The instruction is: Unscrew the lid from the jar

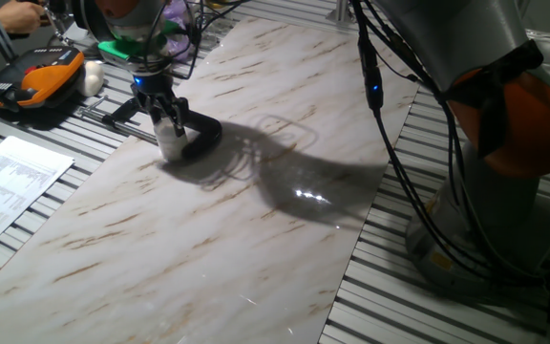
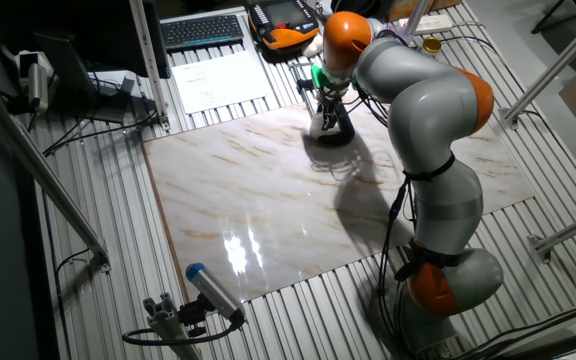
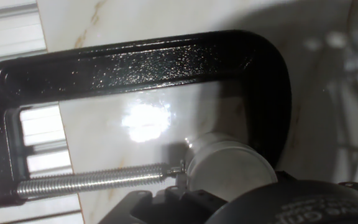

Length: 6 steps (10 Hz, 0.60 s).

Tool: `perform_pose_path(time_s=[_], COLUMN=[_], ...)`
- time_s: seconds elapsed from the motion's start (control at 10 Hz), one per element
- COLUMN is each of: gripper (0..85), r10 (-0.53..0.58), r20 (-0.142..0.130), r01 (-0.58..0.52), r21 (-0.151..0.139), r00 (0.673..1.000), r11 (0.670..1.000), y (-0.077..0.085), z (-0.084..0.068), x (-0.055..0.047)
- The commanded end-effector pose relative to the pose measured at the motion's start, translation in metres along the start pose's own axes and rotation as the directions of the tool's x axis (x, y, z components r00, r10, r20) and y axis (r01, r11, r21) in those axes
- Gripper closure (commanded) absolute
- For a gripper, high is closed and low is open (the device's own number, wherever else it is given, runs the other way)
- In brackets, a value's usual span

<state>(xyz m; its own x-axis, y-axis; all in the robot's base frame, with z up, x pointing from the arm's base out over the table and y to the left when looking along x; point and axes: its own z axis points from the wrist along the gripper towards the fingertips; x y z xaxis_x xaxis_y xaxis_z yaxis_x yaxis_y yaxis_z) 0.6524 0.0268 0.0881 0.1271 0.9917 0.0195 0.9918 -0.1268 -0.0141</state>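
Note:
A small translucent white jar (image 1: 172, 145) stands upright near the far left edge of the marble slab (image 1: 256, 220). A black C-clamp (image 1: 201, 134) pins it, and in the hand view the clamp's screw tip (image 3: 178, 169) touches the jar's side. My gripper (image 1: 166, 113) comes straight down over the jar, its dark fingers (image 1: 179, 115) on either side of the whitish lid (image 1: 167, 123), shut on it. In the hand view the lid (image 3: 229, 167) is a pale round disc just above the gripper body. The other fixed view shows the gripper (image 2: 328, 106) over the jar (image 2: 325, 126).
An orange and black pendant (image 1: 34, 78) and a white rounded lump (image 1: 92, 76) lie behind the slab. A printed sheet (image 1: 12, 182) lies on the slatted table to the left. Cables (image 1: 390, 124) hang from the arm. The robot base (image 1: 504, 162) stands at the right.

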Motion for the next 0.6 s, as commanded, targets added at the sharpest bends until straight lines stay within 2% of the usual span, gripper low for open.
perform_pose_path(time_s=[0.0, 0.5], gripper=[34.0, 34.0], r10=[-0.01, -0.07], r20=[-0.001, 0.002], r01=[0.01, 0.07], r21=[-0.004, -0.016], r00=[1.0, 0.998], r11=[1.0, 0.997], y=[0.0001, 0.0003], z=[0.0005, 0.0029], x=[0.0002, 0.0004])
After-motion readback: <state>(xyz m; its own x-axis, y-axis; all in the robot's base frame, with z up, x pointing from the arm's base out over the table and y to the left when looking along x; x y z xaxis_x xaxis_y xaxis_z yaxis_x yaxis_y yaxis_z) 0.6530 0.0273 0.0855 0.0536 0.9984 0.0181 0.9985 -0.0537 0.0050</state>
